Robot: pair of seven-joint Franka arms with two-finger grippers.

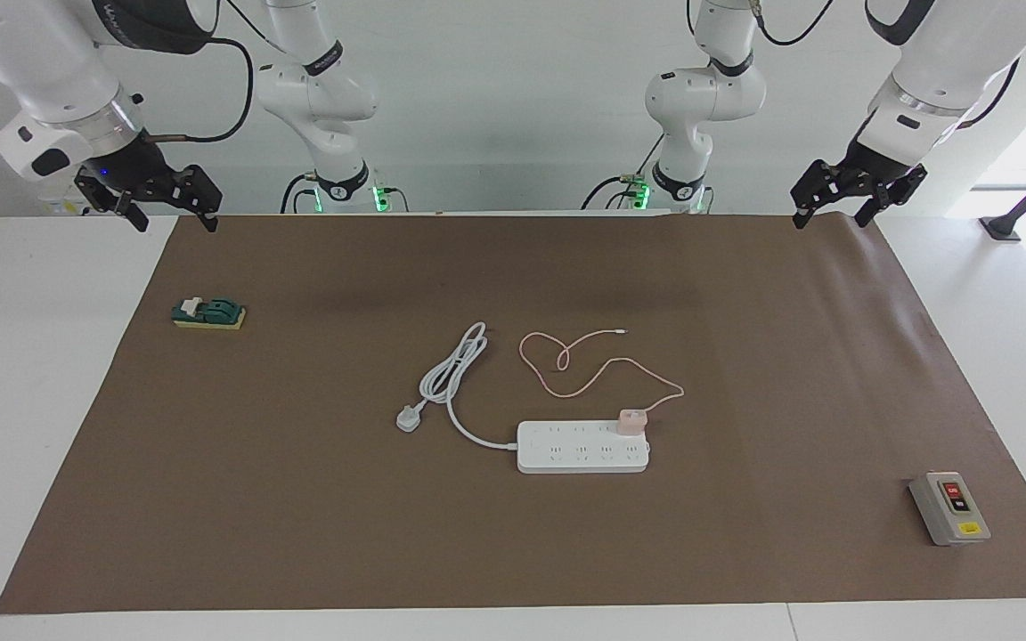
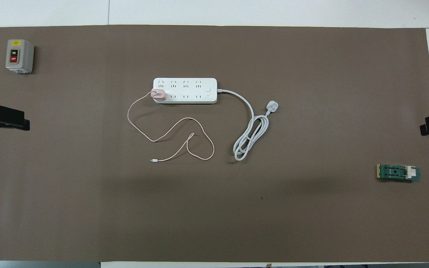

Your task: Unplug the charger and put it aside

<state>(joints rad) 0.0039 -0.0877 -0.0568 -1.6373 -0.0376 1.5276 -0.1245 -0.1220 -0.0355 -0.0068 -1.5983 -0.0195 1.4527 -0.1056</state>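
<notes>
The charger (image 1: 632, 421) is a small pale pink cube plugged into the end socket of the white power strip (image 1: 582, 448), on the side toward the left arm's end; in the overhead view the charger (image 2: 158, 95) sits on the strip (image 2: 184, 90) the same way. Its thin pink cable (image 1: 602, 365) loops loosely on the mat, nearer to the robots than the strip. My left gripper (image 1: 829, 221) is open and empty, raised over the mat's edge by its base. My right gripper (image 1: 175, 223) is open and empty, likewise raised. Both arms wait.
The strip's thick white cord and three-pin plug (image 1: 409, 418) lie coiled beside it toward the right arm's end. A grey switch box (image 1: 949, 507) stands at the left arm's end, a green knife switch (image 1: 208, 313) at the right arm's end. A brown mat (image 1: 299, 534) covers the table.
</notes>
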